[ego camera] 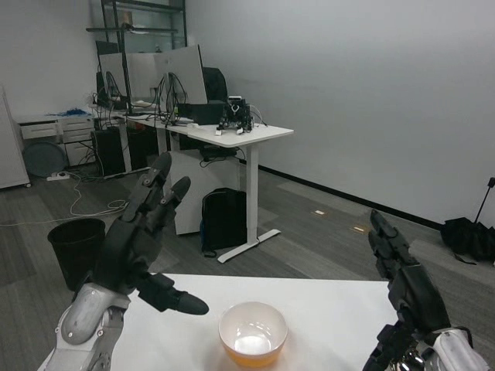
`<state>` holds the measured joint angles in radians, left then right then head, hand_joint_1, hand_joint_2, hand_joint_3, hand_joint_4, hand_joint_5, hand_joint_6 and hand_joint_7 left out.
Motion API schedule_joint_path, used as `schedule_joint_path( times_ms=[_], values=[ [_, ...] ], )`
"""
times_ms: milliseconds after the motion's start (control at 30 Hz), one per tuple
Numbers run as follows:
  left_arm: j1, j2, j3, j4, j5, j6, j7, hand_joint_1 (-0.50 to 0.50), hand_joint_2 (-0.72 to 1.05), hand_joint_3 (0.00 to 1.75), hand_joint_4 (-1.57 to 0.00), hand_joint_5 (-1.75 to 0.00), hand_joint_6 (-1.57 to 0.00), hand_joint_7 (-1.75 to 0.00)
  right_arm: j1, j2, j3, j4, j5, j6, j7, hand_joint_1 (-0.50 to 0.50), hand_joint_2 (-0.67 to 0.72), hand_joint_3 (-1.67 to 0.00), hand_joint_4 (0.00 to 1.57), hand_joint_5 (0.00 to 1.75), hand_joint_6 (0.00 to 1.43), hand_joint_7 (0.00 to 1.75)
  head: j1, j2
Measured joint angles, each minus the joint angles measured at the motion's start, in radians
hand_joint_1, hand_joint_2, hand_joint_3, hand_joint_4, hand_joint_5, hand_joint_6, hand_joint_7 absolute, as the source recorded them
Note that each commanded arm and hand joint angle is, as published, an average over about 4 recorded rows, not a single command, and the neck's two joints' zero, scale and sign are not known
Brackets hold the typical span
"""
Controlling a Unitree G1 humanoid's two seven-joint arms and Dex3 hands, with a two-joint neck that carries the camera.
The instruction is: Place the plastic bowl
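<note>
- The plastic bowl (253, 334) is standing upright on the white table (325, 309), near the middle of the part of the surface that is showing, with its orange outside and pale inside visible. Nothing is touching it.
- The left hand (139, 239) is hovering above the left side of the table, up and to the left of the bowl. Its fingers are spread wide and its thumb is pointing toward the bowl; it is holding nothing.
- The right hand (406, 297) is hanging over the right side of the table, well apart from the bowl. Its fingers are stretched out and close together, and it is also holding nothing.
- A black backpack (224, 220) is leaning by a desk (232, 135) behind the table, and a black bin (75, 241) is standing on the floor to the left.
- The bowl seems to be already placed, I think. The risk is the left thumb: if the arm is dropping or swinging right, it may be hitting the rim and tipping the light bowl or pushing it across the table.
</note>
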<state>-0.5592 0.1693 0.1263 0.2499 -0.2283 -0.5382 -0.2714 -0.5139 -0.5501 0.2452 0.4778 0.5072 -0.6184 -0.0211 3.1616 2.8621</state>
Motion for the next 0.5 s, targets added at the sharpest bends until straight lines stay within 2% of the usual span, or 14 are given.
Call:
schedule_joint_path(
  times_ms=[200, 333, 500],
  values=[
    [0.042, 0.002, 0.025, -0.007, -0.03, 0.033, -0.001, -0.5, -0.26, 0.26, 0.0, -0.31, 0.0, -0.07, -0.003, -0.003, -0.029, -0.041, 0.001, -0.017, -0.01, -0.42, 0.53, 0.0, 0.0, 0.0, 0.0, 0.0, -0.026, 0.027],
    [0.046, 0.002, 0.022, -0.001, -0.037, 0.037, -0.002, -0.5, -0.28, 0.26, 0.0, -0.31, 0.0, -0.14, -0.026, -0.003, -0.029, -0.041, -0.001, -0.018, -0.013, -0.42, 0.53, 0.0, 0.0, 0.0, 0.0, 0.0, -0.03, 0.03],
    [0.047, -0.001, -0.006, 0.054, -0.047, 0.039, -0.006, -0.5, -0.28, 0.26, 0.0, -0.31, 0.0, -0.14, -0.064, -0.006, -0.029, -0.041, -0.006, -0.018, -0.016, -0.42, 0.53, 0.0, 0.0, 0.0, 0.0, 0.0, -0.03, 0.024]
  ],
)
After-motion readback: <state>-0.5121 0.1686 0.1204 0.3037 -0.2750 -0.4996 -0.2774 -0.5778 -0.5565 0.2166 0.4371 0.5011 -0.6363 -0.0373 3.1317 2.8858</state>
